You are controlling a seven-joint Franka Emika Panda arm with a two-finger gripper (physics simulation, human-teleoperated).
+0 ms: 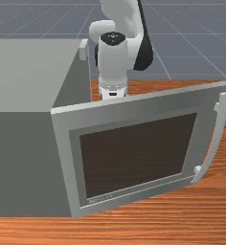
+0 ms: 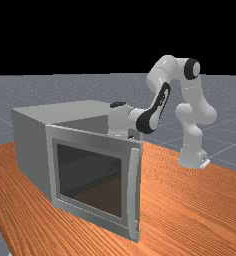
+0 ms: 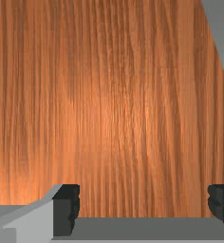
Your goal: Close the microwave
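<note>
Held the hand (image 3: 144, 204) wide on the inner side of the microwave's (image 2: 32, 150) open door (image 1: 139, 155), toward the table's (image 2: 2, 225) far-view left edge, perhaps touching, and risked pressing outward, swinging it wider.

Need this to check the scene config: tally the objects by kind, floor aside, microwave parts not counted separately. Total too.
Microwave, its door standing open: 1
Robot arm: 1
Table: 1
Total: 3
</note>
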